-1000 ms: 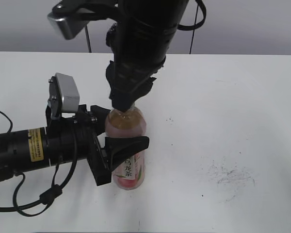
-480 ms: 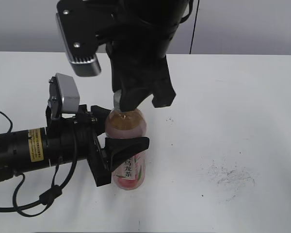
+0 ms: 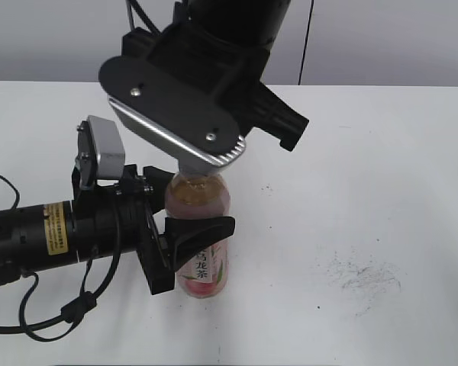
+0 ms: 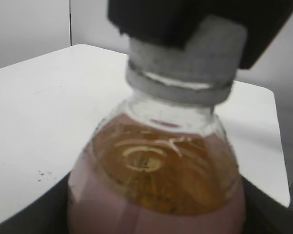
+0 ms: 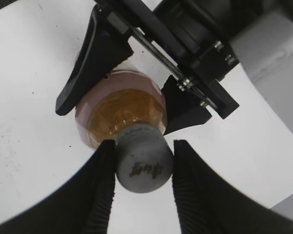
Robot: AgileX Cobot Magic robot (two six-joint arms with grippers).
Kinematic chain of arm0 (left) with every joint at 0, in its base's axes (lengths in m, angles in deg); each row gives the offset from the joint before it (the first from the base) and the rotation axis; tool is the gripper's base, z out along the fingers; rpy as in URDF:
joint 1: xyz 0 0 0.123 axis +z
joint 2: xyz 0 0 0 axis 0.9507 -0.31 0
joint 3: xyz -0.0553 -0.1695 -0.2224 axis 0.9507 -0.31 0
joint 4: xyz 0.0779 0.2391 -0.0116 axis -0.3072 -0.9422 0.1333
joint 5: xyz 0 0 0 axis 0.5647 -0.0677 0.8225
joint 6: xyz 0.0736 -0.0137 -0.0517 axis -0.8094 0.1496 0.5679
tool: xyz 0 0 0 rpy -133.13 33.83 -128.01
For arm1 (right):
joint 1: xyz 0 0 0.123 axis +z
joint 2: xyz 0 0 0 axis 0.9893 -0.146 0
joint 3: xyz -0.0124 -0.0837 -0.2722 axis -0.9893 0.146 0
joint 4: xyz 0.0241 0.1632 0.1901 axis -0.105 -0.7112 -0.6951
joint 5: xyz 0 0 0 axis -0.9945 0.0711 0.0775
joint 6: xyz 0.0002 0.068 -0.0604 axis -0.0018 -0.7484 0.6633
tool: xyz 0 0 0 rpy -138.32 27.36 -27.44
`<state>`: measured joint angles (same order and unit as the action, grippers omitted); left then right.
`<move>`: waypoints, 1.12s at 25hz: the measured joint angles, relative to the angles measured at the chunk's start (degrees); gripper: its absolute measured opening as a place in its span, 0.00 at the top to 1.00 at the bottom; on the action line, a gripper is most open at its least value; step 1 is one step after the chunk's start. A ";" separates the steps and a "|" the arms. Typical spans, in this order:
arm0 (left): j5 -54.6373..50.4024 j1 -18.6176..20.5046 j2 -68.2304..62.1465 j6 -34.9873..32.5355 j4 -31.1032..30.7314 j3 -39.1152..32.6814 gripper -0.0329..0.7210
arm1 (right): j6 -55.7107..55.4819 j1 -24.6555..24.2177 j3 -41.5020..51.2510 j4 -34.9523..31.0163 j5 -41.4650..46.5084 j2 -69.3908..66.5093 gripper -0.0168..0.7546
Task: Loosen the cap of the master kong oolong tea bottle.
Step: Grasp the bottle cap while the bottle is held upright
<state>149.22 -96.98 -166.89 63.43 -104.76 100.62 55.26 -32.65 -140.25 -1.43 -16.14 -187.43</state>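
Standing upright near the front left of the white desk, the master kong oolong tea bottle is held at two heights. The left claw reaches in from the left along the desk, and its black fingers are clamped on the bottle's body around the top of the pink-and-white label, one on the near side and one on the far side. In the right wrist view the same two fingers press against opposite sides of the amber shoulder.

The right claw comes down from above, its wrist camera housing hiding the neck in the exterior view. Seen from the right wrist, its ribbed black fingers sit on either side of the cap, touching it on both sides, so this claw is closed on the cap. The cap is grey with a small dark mark on top and is seated on the neck. In the left wrist view the cap's ribbed side shows above the clear neck, with the dark claw directly over it. Faint dark smudges mark the desk to the right.
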 joint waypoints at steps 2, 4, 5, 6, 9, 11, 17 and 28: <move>0.00 0.00 0.00 0.00 0.00 0.00 0.37 | -4.82 0.07 0.00 0.25 0.00 0.00 0.63; 0.00 0.00 0.00 0.00 -0.10 0.00 0.37 | -13.65 0.13 0.00 0.22 0.05 0.06 0.58; 0.00 0.00 0.00 0.12 0.25 0.05 0.37 | -19.42 0.28 0.00 -0.49 0.05 0.06 0.53; -0.06 0.00 0.00 0.25 0.41 0.05 0.37 | -24.48 0.59 0.05 -1.30 0.05 0.06 0.45; -0.06 0.00 -0.07 0.32 0.54 0.05 0.37 | -45.38 1.03 0.05 -2.65 0.05 0.06 0.28; -0.06 0.00 -0.07 0.37 0.54 0.05 0.37 | -58.04 1.03 0.05 -2.65 0.00 0.06 0.25; -0.06 0.00 -0.07 0.38 0.54 0.09 0.37 | -94.02 1.14 0.04 2.78 -0.55 0.06 0.24; 0.00 0.00 -0.07 0.40 0.54 0.09 0.37 | -115.93 1.08 0.04 6.35 -0.02 0.06 0.47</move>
<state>149.22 -96.98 -166.97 63.83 -104.22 100.71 -60.67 -31.58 -140.21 4.92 -16.17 -187.37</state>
